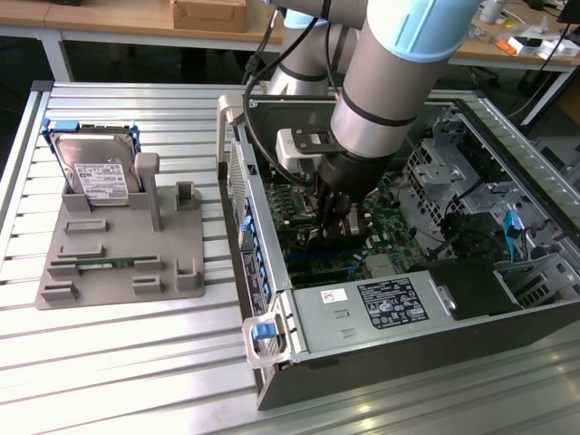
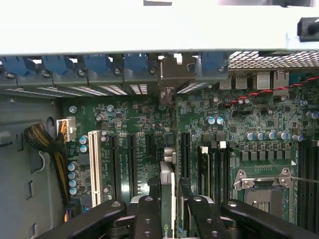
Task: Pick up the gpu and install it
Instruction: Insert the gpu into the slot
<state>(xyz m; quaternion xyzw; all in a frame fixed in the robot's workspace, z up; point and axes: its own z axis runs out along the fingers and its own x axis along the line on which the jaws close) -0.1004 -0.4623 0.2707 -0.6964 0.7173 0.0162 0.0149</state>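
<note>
The install step is in hand: the pick-up is done, and the gpu hangs edge-down over the motherboard inside the open case. Nearest the wrist camera, the gripper has its two black fingers pressed against the card's flat sides, one on each, so the jaws stand partly closed and clamped on the gpu. The card runs away from the fingers toward the case's rear wall, where its metal bracket sits among the blue slot clips. Its lower edge lies over the gap between two of the black expansion slots, with a white slot well off to one side; whether the edge has already entered a slot cannot be told. Judging from this, seating calls for the card's edge to stay in line with the chosen slot and the bracket to meet the rear opening squarely, with a straight downward press and no tilt. In the exterior view, the arm reaches steeply down into the case; farther off, at that view's left, a hard drive stands in a grey holder.
</note>
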